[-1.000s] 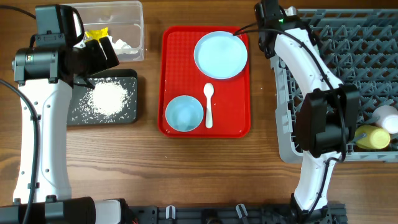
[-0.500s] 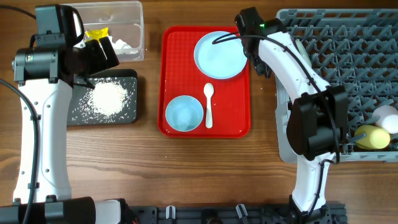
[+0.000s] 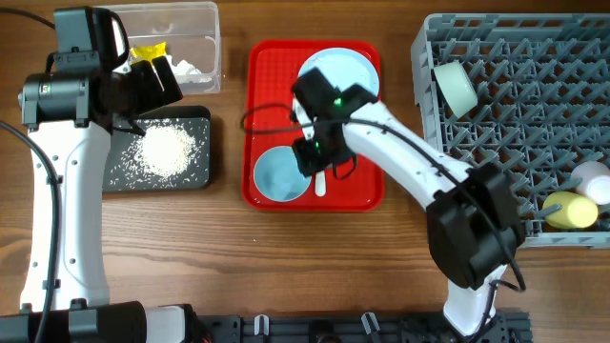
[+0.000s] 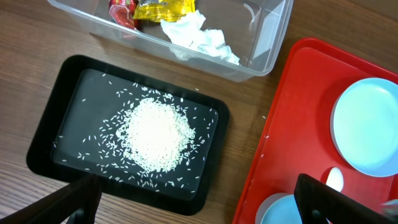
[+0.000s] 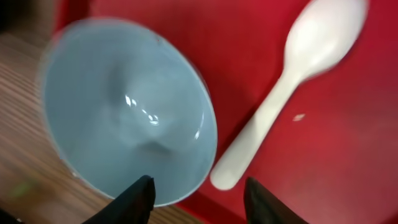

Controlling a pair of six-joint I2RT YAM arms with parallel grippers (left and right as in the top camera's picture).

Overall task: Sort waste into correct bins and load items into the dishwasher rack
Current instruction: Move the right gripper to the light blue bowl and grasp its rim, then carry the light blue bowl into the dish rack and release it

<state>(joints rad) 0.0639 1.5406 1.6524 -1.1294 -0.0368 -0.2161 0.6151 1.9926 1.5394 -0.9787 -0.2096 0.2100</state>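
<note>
The light blue bowl [image 5: 124, 106] lies on the red tray [image 3: 262, 57], its right side hidden in the overhead view by the right end effector [image 5: 200, 198]. This is released, with one finger over the bowl rim and the other beside the white spoon [image 5: 292, 81]; contact cannot be judged. The pale blue plate [image 3: 348, 71] is partly covered by the arm. In the rack [image 3: 515, 57] the light green bowl [image 3: 456, 88] is propped on edge, and the white cup [image 3: 593, 181] is cut off by the frame. Rice [image 4: 155, 132] is heaped in the black tray [image 4: 56, 124]; wrappers [image 4: 163, 7] and tissue [image 4: 196, 37] lie in the clear tub [image 4: 261, 43]. The left end effector [image 4: 202, 200] is held spread above them.
</note>
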